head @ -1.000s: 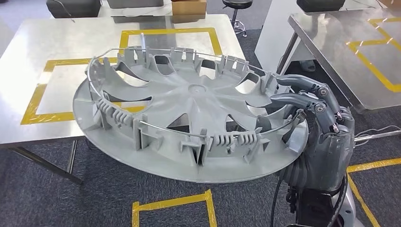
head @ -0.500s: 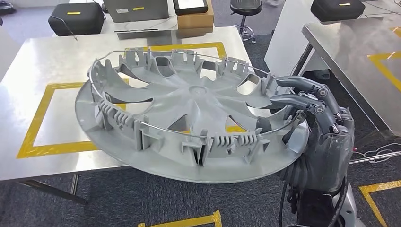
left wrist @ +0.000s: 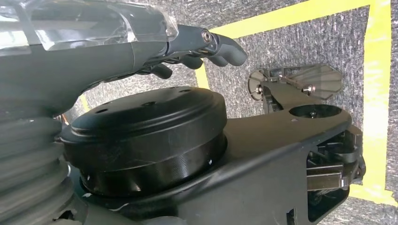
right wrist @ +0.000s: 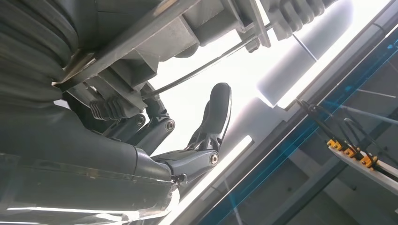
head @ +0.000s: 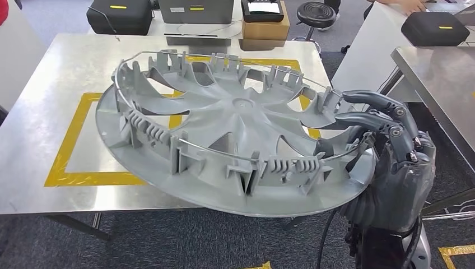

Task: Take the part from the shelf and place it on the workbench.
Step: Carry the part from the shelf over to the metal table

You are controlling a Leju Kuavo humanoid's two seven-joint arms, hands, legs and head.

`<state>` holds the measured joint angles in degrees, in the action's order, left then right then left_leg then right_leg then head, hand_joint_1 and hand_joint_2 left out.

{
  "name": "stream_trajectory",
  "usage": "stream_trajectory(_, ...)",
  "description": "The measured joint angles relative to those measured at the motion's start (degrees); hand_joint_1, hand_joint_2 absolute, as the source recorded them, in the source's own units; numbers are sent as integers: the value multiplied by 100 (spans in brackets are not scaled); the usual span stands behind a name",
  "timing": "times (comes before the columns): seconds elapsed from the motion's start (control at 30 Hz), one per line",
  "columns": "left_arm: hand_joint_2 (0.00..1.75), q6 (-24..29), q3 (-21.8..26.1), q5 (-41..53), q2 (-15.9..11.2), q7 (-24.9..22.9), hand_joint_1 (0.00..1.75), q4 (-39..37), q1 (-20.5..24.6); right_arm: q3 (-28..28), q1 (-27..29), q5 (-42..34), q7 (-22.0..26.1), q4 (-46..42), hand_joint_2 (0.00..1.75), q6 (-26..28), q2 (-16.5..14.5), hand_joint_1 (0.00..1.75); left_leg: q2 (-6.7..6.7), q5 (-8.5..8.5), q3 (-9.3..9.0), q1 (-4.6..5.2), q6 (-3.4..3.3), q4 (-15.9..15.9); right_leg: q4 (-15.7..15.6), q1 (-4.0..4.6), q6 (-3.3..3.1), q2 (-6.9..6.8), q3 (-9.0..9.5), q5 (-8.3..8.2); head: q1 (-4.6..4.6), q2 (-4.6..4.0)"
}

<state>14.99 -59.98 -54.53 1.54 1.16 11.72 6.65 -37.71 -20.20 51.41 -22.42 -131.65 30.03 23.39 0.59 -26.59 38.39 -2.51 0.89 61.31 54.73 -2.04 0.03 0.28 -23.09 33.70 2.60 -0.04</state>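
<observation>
The part is a large grey wheel cover (head: 235,112), inner side up, with ribs, clips and a wire ring along its rim. My right hand (head: 386,140) grips its right edge, fingers hooked over the rim, and holds it tilted above the near edge of the steel workbench (head: 56,78), over a yellow tape rectangle (head: 73,134). The right wrist view shows the dark fingers (right wrist: 206,136) curled under the cover's rim (right wrist: 164,37). My left hand (left wrist: 197,44) hangs beside my body above the carpet and holds nothing, its fingers loosely bent.
At the workbench's far side are a black case (head: 119,15), a cardboard box (head: 263,28) and a stool (head: 316,11). A second steel table (head: 442,73) stands to the right, beyond it another black case (head: 439,28) and a person's hand (head: 400,4).
The camera has moved: the workbench now lies closer and lower in the picture, under more of the wheel cover. My right hand keeps the same grip on the rim.
</observation>
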Motion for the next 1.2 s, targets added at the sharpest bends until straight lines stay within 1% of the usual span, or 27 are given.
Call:
stream_trajectory(0.07,175,-1,0,0,-2,-7,0,0,1,22,-6,-32,11,1,175,-6,-1,175,5,-9,-2,29,-23,0,-45,-6,-64,-9,27,39,47,0)
stream_trajectory(0.1,175,-1,0,0,-3,-10,0,0,1,27,-7,-44,20,1,175,-11,-1,175,2,-8,-2,45,-30,1,-72,-12,-81,-14,40,60,58,0)
stream_trajectory(0.13,175,-2,0,-1,-6,-11,0,0,1,30,-8,-53,30,1,175,-18,-1,175,-2,-6,-2,59,-36,1,-98,-21,-60,-19,51,78,63,0)
stream_trajectory(0.17,175,-3,0,-1,-9,-10,0,0,2,30,-8,-55,36,1,175,-25,-1,175,-7,-3,-2,70,-42,2,-116,-34,17,-21,57,82,64,0)
stream_trajectory(0.23,175,-4,0,-2,-18,-8,0,0,3,30,-9,-58,44,1,175,-34,-1,175,-16,4,0,83,-57,4,-139,-63,276,-21,59,67,61,0)
stream_trajectory(0.27,175,-4,0,-2,-21,-9,0,0,3,31,-8,-59,45,1,175,-38,-2,175,-19,8,0,86,-62,5,-147,-73,374,-21,60,61,60,0)
stream_trajectory(0.3,175,-5,0,-2,-22,-10,0,0,3,32,-8,-59,46,1,175,-42,-2,175,-23,13,-2,87,-64,4,-149,-78,434,-20,60,58,56,0)
stream_trajectory(0.33,175,-8,0,-2,-22,-16,0,0,3,33,-8,-61,48,1,175,-46,-1,175,-25,18,-7,85,-63,1,-147,-78,455,-20,60,57,52,0)
stream_trajectory(0.53,175,-48,-1,87,-19,-102,0,0,3,74,-9,-225,-13,14,175,-225,40,175,-26,45,-44,74,-30,-42,-137,-71,456,-20,67,56,37,0)
stream_trajectory(0.83,175,-58,-2,178,-31,-128,0,0,4,86,-123,-443,-39,128,175,-604,141,175,-37,48,-56,74,-25,-65,-131,-70,445,-18,68,62,30,0)
stream_trajectory(0.9,175,-31,-2,181,-40,-84,0,0,4,70,-260,-623,-70,162,175,-859,143,175,-49,47,-59,75,-25,-71,-131,-69,443,-13,67,64,28,0)
stream_trajectory(1.03,175,-20,-2,162,-64,38,0,0,9,-26,-746,-1089,-162,363,175,-1453,139,175,-70,48,-67,76,-23,-82,-131,-69,442,-8,66,64,21,0)
stream_trajectory(1.2,175,-107,-4,232,-67,44,0,0,16,-198,-1272,-1463,-242,761,175,-1732,104,175,-101,50,-68,77,-21,-86,-129,-67,435,2,69,60,19,0)
